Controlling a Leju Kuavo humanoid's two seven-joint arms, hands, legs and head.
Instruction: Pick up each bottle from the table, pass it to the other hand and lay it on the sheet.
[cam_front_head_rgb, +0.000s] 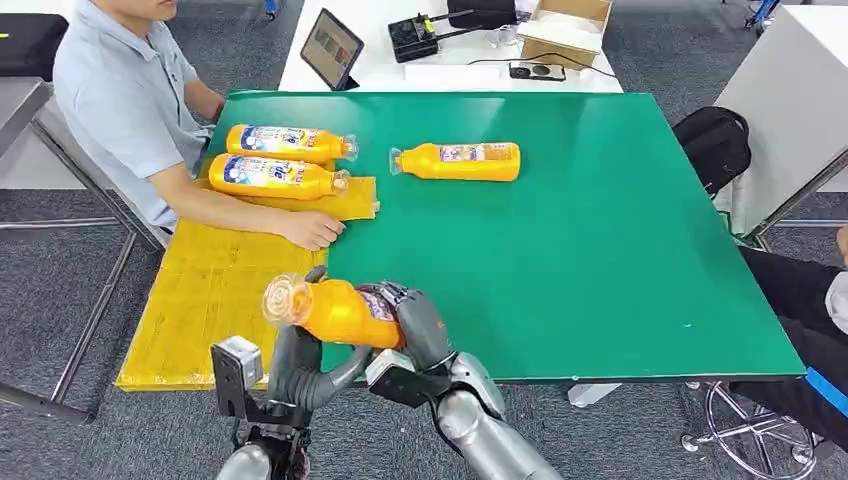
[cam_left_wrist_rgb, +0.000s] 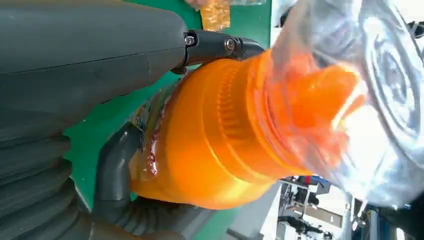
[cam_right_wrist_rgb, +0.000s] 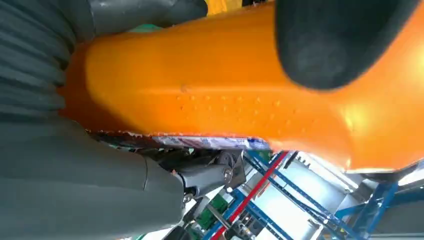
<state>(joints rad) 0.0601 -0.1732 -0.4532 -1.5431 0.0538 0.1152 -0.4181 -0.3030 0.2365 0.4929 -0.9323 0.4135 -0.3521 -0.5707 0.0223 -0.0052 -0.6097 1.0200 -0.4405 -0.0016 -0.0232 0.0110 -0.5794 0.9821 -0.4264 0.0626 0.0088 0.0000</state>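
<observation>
**Bottle held between both hands at the counter's near edge**

The right hand (cam_front_head_rgb: 415, 320) and left hand (cam_front_head_rgb: 297, 362) both clasped an orange bottle (cam_front_head_rgb: 335, 312) above the green counter (cam_front_head_rgb: 560, 240). Farther off, two bottles (cam_front_head_rgb: 275, 160) lay on the yellow sheet (cam_front_head_rgb: 200, 290), another bottle (cam_front_head_rgb: 460, 161) beyond.

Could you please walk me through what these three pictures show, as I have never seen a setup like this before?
The wide picture is the humanoid robot's own head view, looking down at a green table. Its two silver arms end in many-fingered hands. The other two pictures come from cameras at each wrist, very close up. Both the left hand and right hand hold one orange bottle between them, apparently mid-handover. Two more bottles lie on the yellow sheet, one on the bare table. A seated person rests a hand on the sheet.
</observation>
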